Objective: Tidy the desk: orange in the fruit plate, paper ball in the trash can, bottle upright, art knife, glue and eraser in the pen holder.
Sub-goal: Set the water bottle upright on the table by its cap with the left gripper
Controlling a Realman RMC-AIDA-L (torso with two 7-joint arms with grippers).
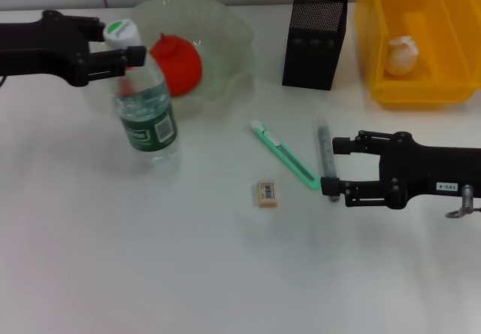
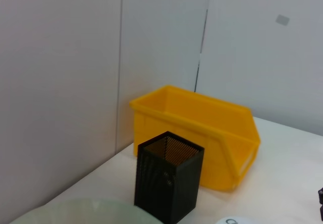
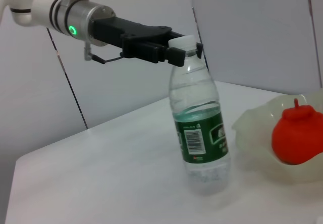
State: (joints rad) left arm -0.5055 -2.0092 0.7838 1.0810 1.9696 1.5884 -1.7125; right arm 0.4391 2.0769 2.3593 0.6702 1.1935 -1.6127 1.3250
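Note:
The bottle (image 1: 146, 116) (image 3: 199, 133) is being moved upright, and my left gripper (image 1: 120, 47) (image 3: 182, 51) is shut on its neck just under the white cap. The orange (image 1: 179, 65) (image 3: 295, 135) lies in the fruit plate (image 1: 229, 25) (image 3: 252, 133). A paper ball (image 1: 400, 54) sits in the trash can (image 1: 421, 86) (image 2: 202, 128). Art knife (image 1: 284, 153), glue (image 1: 325, 150) and eraser (image 1: 267, 193) lie on the desk in front of the pen holder (image 1: 314, 40) (image 2: 169, 183). My right gripper (image 1: 336, 168) is open, its fingertips well above the desk.
The pen holder stands between the fruit plate and the trash can at the back of the desk. A grey panelled wall (image 2: 75, 57) runs behind them. The plate's rim (image 2: 75, 206) shows low in the left wrist view.

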